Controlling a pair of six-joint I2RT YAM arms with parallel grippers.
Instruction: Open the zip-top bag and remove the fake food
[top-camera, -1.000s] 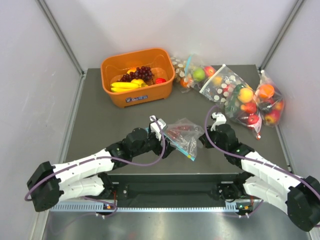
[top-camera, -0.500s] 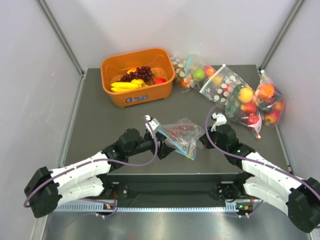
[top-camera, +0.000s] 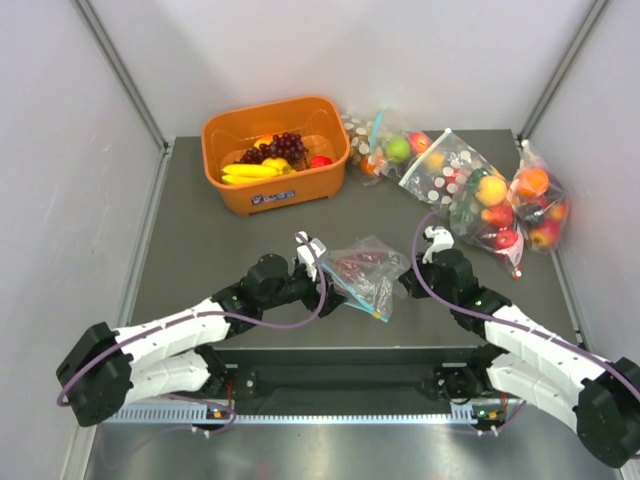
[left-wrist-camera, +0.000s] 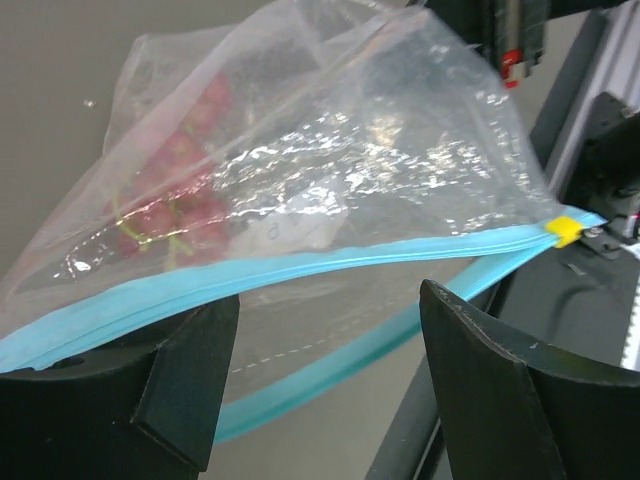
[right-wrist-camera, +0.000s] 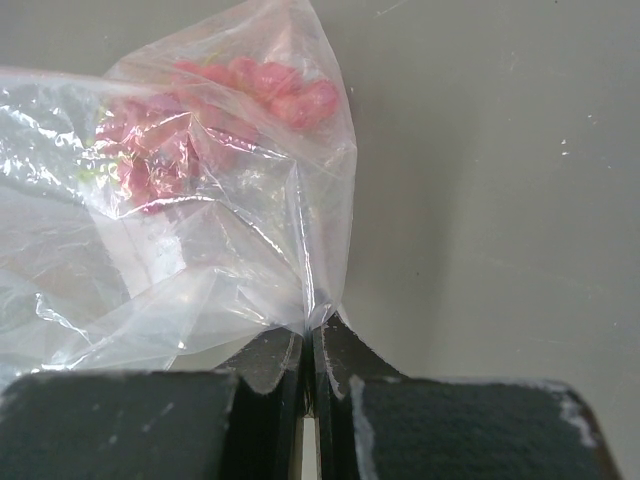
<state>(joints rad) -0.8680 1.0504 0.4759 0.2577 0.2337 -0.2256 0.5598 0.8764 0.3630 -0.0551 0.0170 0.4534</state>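
At the back left of the gray table (top-camera: 190, 250): an orange tub (top-camera: 300, 185). Inside it, yellow bananas (top-camera: 248, 172) and dark grapes (top-camera: 285, 147), not in any bag.

Next, nearer the front: the left gripper (left-wrist-camera: 330, 345). Open wide, with its two black fingers (left-wrist-camera: 185, 385) far apart. Gripping nothing. Right up at the left side of the zip bag (top-camera: 365, 272), at the edge with the blue strip (left-wrist-camera: 300, 265). In the left wrist view, strip running across the gap between the fingers, low at the left and higher at the right. A second blue line lower down, joining it at a small yellow tab (left-wrist-camera: 563, 231). Strip lying over the top of one finger at the left, so touching there or very nearly; hard to tell which. Not squeezed.

In the middle of the table, between the two grippers: the zip bag itself, clear and crinkly, puffed up a bit. Inside it, a red bunch (right-wrist-camera: 215, 110) of little round fake fruit with thin green stems.

Then the right gripper (right-wrist-camera: 308, 345). Shut tight, fingers pressed together. Pinching a thin fold of the zip bag at its right corner, with the plastic rising out of the pinch like a little tent.

Far right and back: more fruit bags (top-camera: 470, 190), one with white dots, full of round red, green and orange fruit, apart from the zip bag.
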